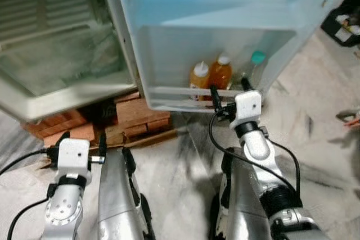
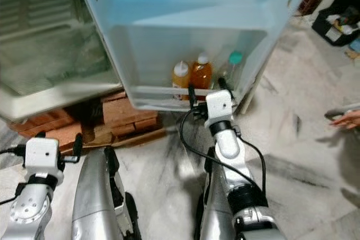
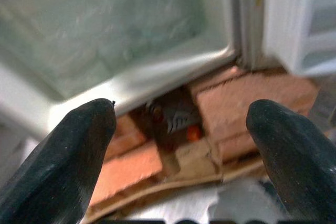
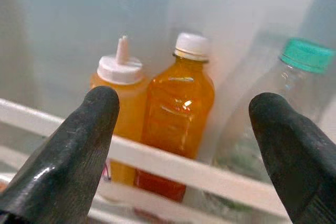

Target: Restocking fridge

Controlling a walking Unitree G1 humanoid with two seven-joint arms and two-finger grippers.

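The fridge door (image 1: 225,4) stands open, and its bottom shelf (image 1: 185,91) holds three bottles behind a white rail. From left to right stand a yellow squeeze bottle (image 1: 199,77), an orange juice bottle (image 1: 221,72) with a white cap, and a clear bottle (image 1: 254,67) with a green cap. My right gripper (image 1: 228,91) is open just in front of the rail, empty, its fingers either side of the orange juice bottle (image 4: 178,108). My left gripper (image 1: 83,141) hangs low by the bricks, open and empty.
The fridge body (image 1: 50,43) is open at the left with a glass shelf (image 3: 105,30). It rests on red bricks (image 1: 135,119) over a marble floor (image 1: 315,133). A dark bag (image 1: 343,23) lies at the far right; a person's hand (image 2: 346,117) shows at the right edge.
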